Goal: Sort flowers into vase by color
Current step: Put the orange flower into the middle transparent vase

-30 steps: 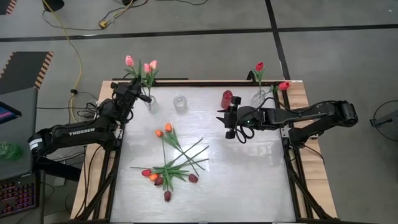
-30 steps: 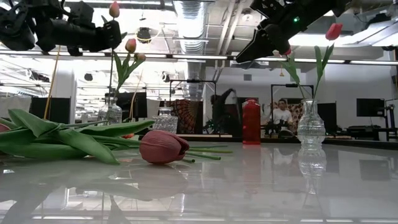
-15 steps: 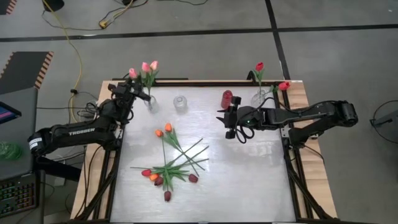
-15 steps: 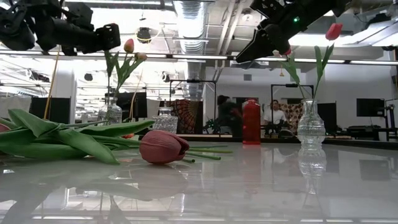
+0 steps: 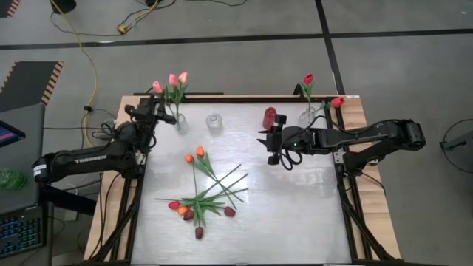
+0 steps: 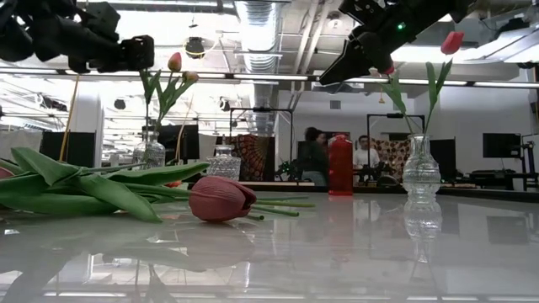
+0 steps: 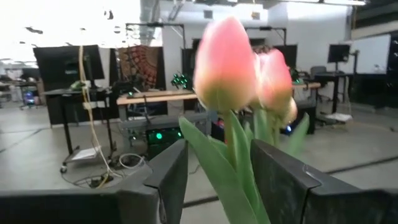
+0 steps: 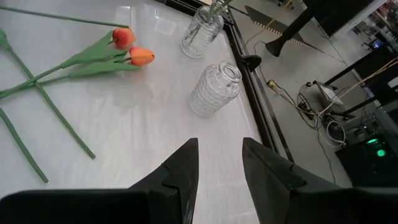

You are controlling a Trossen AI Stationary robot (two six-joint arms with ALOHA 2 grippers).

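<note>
The left tool (image 5: 153, 112) is sitting spread at the pink tulips (image 5: 176, 79) in the ten o'clock vase (image 5: 179, 123), while loose flowers (image 5: 201, 199) are lying bench-centre, toward five o'clock from it.

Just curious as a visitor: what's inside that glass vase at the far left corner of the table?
Three pink tulips stand in the glass vase. The open left gripper is beside their stems, whose lower ends cannot be made out.
</note>
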